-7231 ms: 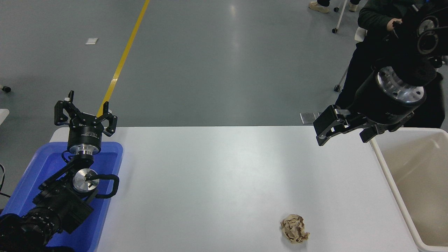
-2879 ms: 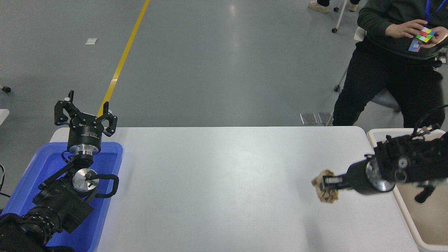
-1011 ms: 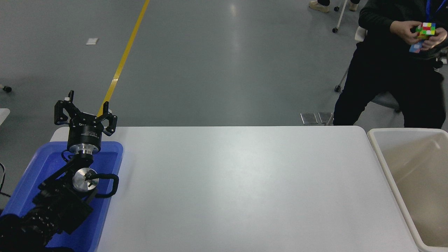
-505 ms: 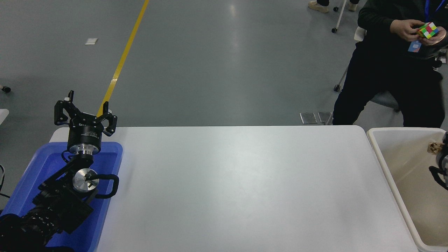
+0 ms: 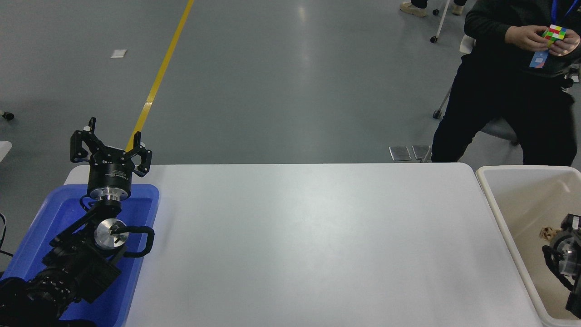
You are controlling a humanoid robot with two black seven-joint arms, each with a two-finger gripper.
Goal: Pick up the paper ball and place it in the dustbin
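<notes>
Only a small tan piece of the paper ball (image 5: 546, 233) shows, at the tip of my right gripper (image 5: 553, 238). The gripper reaches in from the right edge, low inside the dustbin (image 5: 499, 213), and is shut on the ball. Most of the gripper is cut off by the picture's edge. The dustbin stands at the table's right end, with an off-white rim and beige walls. My left gripper (image 5: 110, 146) is open and empty, parked upright over the blue tray at the lower left.
A shallow blue tray (image 5: 146, 213) sits at the table's left end under the left arm. A person (image 5: 508, 91) sits beyond the far right corner holding a colour cube (image 5: 554, 32). The white table (image 5: 308, 245) lies between tray and dustbin.
My right gripper has moved down and a little left inside the dustbin with the paper ball; a second ago it was slightly higher, at the right edge of the view. The left arm has not moved.
</notes>
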